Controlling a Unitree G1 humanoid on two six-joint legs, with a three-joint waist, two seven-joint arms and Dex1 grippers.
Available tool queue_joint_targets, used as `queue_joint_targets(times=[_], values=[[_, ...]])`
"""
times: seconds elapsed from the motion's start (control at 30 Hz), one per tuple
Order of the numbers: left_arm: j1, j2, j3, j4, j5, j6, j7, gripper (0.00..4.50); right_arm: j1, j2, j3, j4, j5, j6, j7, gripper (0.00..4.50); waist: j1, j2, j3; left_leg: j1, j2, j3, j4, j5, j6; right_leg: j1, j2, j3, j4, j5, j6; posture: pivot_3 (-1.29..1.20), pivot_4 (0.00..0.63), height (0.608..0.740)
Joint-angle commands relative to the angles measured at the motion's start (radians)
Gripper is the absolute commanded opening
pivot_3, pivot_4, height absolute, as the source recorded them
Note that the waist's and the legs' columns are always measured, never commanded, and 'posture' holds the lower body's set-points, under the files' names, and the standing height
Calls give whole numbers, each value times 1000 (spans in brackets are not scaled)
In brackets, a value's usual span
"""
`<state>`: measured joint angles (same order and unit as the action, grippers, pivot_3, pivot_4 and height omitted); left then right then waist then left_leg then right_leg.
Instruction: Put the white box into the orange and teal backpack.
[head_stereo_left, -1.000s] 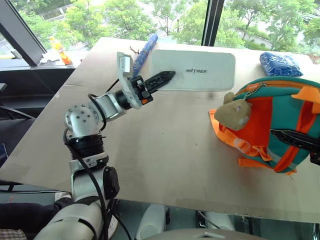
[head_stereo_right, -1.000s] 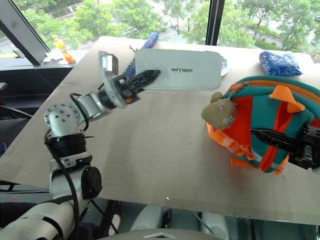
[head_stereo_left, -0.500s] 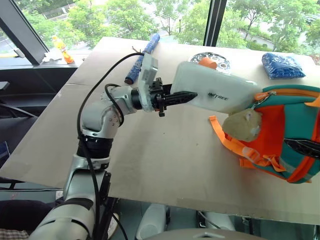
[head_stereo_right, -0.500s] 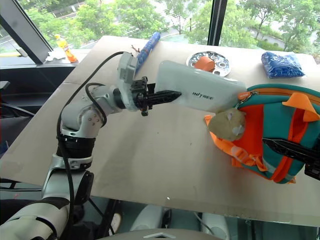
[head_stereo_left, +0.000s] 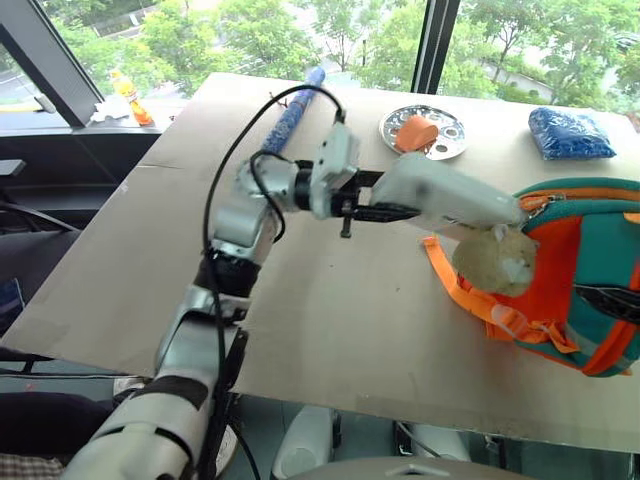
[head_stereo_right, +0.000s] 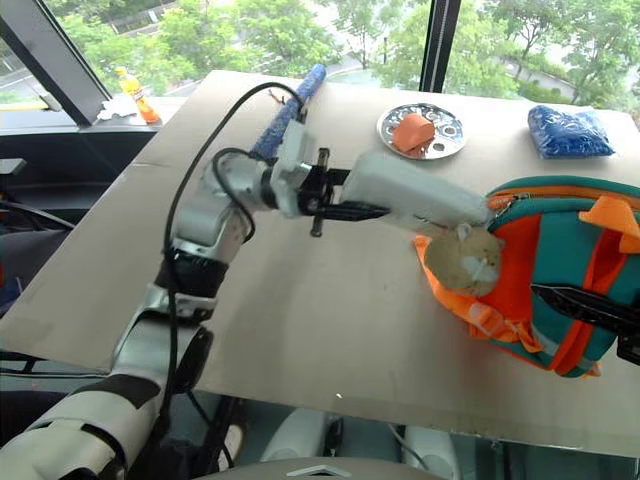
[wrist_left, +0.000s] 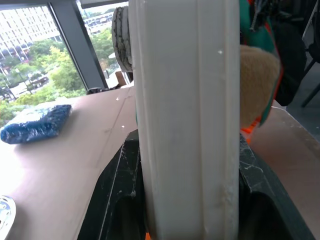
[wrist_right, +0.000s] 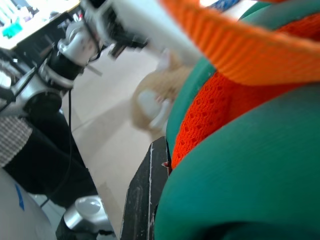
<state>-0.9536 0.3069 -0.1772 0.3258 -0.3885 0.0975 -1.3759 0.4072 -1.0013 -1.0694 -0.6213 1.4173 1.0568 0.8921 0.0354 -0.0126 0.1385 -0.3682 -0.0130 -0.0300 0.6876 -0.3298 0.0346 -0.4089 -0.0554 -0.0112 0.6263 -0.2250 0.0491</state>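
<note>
orange and teal backpack close-up, tan plush toy; black finger

Bright daylight pours in through the windows along the top of the head views, leaving the greenery there pale and washed out. The worktop is evenly lit, with only soft shadows. In the right wrist view the plush toy and the arm beyond it are blurred.
</note>
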Motion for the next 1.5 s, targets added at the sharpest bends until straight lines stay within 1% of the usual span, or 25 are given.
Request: queue_joint_targets(times=[0.03, 0.1, 0.23, 0.3, 0.37, 0.43, 0.47, 0.57, 0.67, 0.73, 0.83, 0.97, 1.03, 1.07, 1.13, 1.2, 1.3, 1.4, 1.5], values=[[-50, -60, -20, 25, 4, -11, -6, 1220, -5, -16, 6, -42, 4, -24, 19, 33, 0, 0, 0, 0, 0, 0, 0, 0, 0, 0, 0, 0, 0, 0, 0, 0, 150, 731], [-88, -115, -47, 54, 25, 36, 26, 1220, -15, -26, 14, -47, 14, -28, 15, 33, 1, 0, 0, 0, 0, 0, 0, 1, -1, 0, 0, 0, 0, -1, 1, 0, 150, 731], [-143, -227, -72, 150, 56, 3, 27, 1220, -39, -40, 41, -42, 10, -40, 19, 33, 9, -1, 1, -1, -1, -1, 2, 1, -1, 0, 0, 0, 0, -1, 1, 0, 150, 731], [-184, -265, -4, 191, -41, 122, -16, 1220, -48, -42, 57, -40, -14, -46, 15, 33, 6, -1, 1, -1, -1, 0, 2, 0, -1, 1, 0, 0, 0, -1, 2, 0, 150, 731], [-218, -244, 40, 209, -135, 307, -117, 1220, -43, -39, 54, -40, -62, -58, 16, 33, 2, -2, 1, -1, -1, 0, 2, 0, -1, 0, 0, 0, 0, -1, 2, 0, 150, 731], [-241, -220, 35, 254, -135, 377, -195, 1220, -35, -33, 33, -37, -90, -65, 22, 33, -10, -1, 1, 0, 0, 0, 1, 0, 0, 0, 1, 0, 1, -1, 2, 0, 150, 731], [-253, -214, 17, 288, -135, 397, -218, 1220, -36, -28, 22, -27, -74, -64, 28, 33, -15, -1, 1, 0, 0, -1, 0, 0, 0, 0, 1, 0, 1, -1, 3, 0, 150, 731], [-262, -221, -44, 375, -96, 299, -239, 1220, -32, -29, -2, -26, -62, -56, 24, 33, -19, -1, 1, 1, 0, -1, 0, 0, 0, 0, 1, 0, 1, -2, 3, 0, 150, 731], [-275, -213, -54, 382, -126, 288, -239, 1220, -59, -45, -17, -22, -20, -59, 12, 33, -21, -2, 2, 0, 0, -1, 0, 0, -1, 0, 1, 1, 1, -1, 3, 0, 150, 731], [-270, -203, -34, 359, -131, 300, -239, 1220, -119, -78, 6, -2, 33, -73, -12, 33, -25, -2, 2, 0, 0, 0, 0, 0, -1, 0, 0, 1, 1, -1, 3, 0, 150, 731], [-243, -175, -4, 311, -117, 318, -231, 1220, -232, -122, 87, 30, 83, -103, -51, 33, -27, -2, 3, 2, 1, 1, 0, 0, -1, 0, 0, 3, 2, -1, 3, 0, 150, 731], [-187, -101, 73, 155, -156, 422, -133, 1220, -465, -167, 293, 66, 126, -172, -121, 33, -32, -1, 5, 2, 4, 1, 0, 0, -1, -1, 1, 4, 3, -1, 3, 0, 150, 731], [-162, -62, 115, 67, -182, 484, -82, 1220, -582, -162, 397, 79, 118, -196, -141, 33, -36, 0, 6, 1, 4, 1, 0, 1, -1, -2, 0, 4, 3, -1, 3, 0, 150, 731], [-153, -51, 127, 37, -191, 505, -64, 1220, -618, -159, 428, 83, 112, -201, -144, 33, -36, 0, 6, 0, 4, 1, 0, 1, -1, -3, 0, 4, 3, -1, 3, 0, 150, 731], [-119, 6, 152, -71, -210, 567, -20, 1220, -708, -142, 516, 86, 71, -219, -153, 33, -37, 1, 6, -1, 4, 0, 0, 1, -1, -3, -1, 2, 2, -1, 3, 0, 150, 731], [-73, 49, 135, -173, -202, 601, 7, 1220, -714, -128, 553, 69, 26, -215, -137, 33, -34, 1, 6, -3, 4, -1, 0, 1, -1, -4, -2, 2, 1, -1, 3, 0, 150, 731], [12, 73, 30, -282, -124, 585, 52, 1220, -625, -87, 555, 16, -3, -203, -138, 33, -18, 1, 6, -8, 4, -5, 1, 1, -2, -5, -2, -1, 1, -1, 3, 0, 150, 731], [70, 64, -78, -310, -37, 574, 121, 1220, -527, -54, 566, -57, -64, -213, -143, 33, 7, 2, 6, -14, 1, -10, 7, 1, -2, -6, -3, -3, 1, -1, 3, 0, 150, 731], [88, 18, -164, -277, 40, 527, 173, 1220, -452, -16, 569, -109, -95, -224, -156, 33, 11, 1, 6, -17, -1, -12, 14, 0, 0, -5, -3, -3, 0, -1, 4, 0, 150, 731]])
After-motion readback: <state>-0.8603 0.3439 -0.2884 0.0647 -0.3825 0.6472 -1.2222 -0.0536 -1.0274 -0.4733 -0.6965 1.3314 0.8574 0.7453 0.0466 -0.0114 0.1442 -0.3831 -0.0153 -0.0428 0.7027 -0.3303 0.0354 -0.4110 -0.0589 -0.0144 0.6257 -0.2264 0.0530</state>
